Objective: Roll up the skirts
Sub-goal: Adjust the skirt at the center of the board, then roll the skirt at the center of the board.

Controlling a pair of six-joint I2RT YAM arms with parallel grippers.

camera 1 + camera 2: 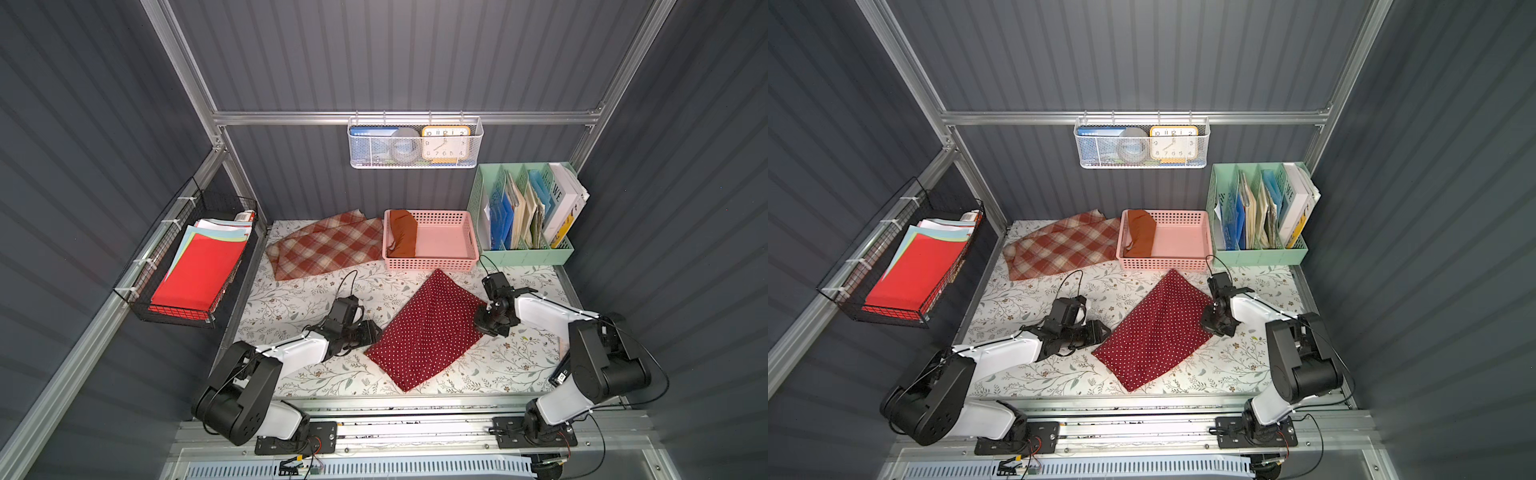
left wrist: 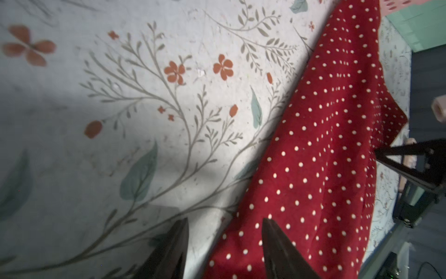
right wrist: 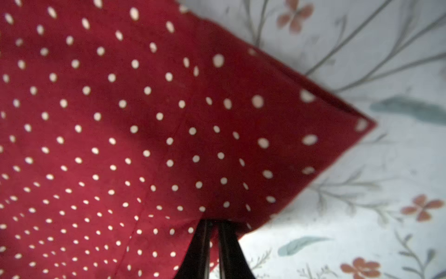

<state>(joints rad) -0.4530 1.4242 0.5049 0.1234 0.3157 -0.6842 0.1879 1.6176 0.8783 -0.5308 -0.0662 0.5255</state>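
Reaching inward, right jaws pinch the polka-dot skirt.

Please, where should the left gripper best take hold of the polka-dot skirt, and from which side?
The polka-dot skirt lies flat, so probably its long edge beside the left gripper, coming low across the table. That edge runs between the open jaws, and the right gripper pinches the opposite edge near a corner.
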